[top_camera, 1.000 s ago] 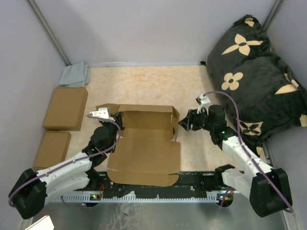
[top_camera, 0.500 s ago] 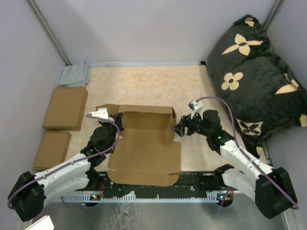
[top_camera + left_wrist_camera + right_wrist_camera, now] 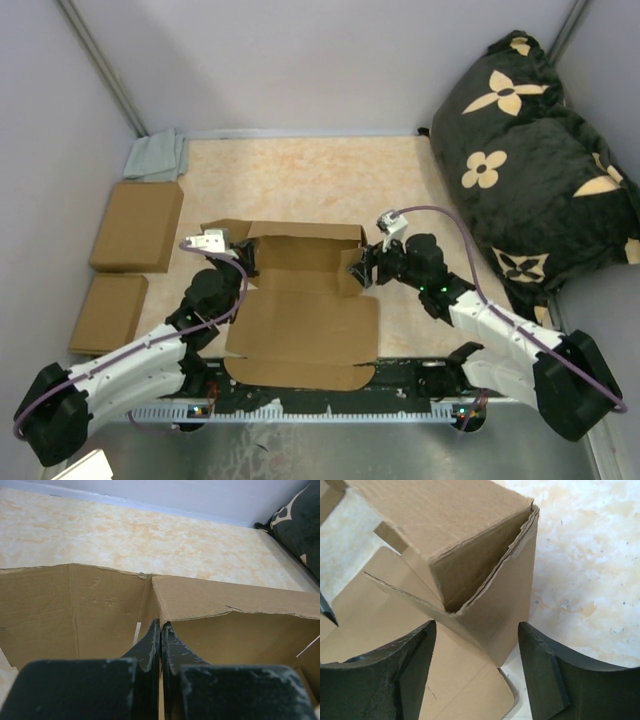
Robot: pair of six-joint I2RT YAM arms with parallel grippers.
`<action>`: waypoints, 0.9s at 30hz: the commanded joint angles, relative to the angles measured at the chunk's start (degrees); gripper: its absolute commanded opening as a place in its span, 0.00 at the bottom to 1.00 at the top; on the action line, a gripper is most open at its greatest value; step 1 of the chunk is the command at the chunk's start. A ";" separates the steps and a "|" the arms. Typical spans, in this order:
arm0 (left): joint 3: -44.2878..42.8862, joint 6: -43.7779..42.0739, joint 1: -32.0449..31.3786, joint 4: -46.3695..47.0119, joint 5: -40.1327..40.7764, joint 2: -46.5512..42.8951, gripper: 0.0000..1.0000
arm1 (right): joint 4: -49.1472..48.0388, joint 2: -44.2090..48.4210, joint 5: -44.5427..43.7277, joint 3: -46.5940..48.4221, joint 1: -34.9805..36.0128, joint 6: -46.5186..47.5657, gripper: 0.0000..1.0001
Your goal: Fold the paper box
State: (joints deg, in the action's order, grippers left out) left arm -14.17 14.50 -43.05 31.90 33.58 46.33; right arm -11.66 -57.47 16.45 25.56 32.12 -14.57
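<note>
We see the paper box (image 3: 300, 315) mid-table (image 3: 300, 180), just beyond the arms' bases. Its near panel lies flat, its far walls stand raised, and from above its left far corner is hidden under the left arm (image 3: 150, 350). The left gripper (image 3: 160, 626) has its fingers pressed together at that corner, though we cannot tell whether cardboard is nipped between them. The right gripper (image 3: 476, 630) stands apart, astride the right far corner.

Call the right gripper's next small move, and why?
Probably close the right gripper on the box's right wall: its open jaws straddle that upright folded corner, and the shut left gripper sits at the left inner corner, so a pinch would likely set the fold.
</note>
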 commanded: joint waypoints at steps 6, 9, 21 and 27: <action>4.38 -6.22 -2.78 4.34 -0.63 -2.98 0.00 | -6.56 -5.39 -20.24 1.52 8.03 0.43 0.49; 7.07 -11.34 -4.91 10.31 1.75 -3.18 0.00 | -7.97 -5.08 -23.23 0.97 9.22 -0.12 0.45; 13.59 -22.23 -8.51 35.22 7.72 7.20 0.00 | -12.20 -4.28 -25.81 -1.42 9.45 -1.22 0.46; 11.72 -22.92 -8.78 38.71 5.45 12.24 0.00 | -16.81 -5.96 -25.28 -2.35 9.45 1.33 0.47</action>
State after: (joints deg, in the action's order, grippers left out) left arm -1.89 -7.35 -51.13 66.26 40.12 56.36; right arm -20.67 -62.65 -7.07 23.07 41.10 -14.98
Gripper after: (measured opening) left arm 0.008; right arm 0.465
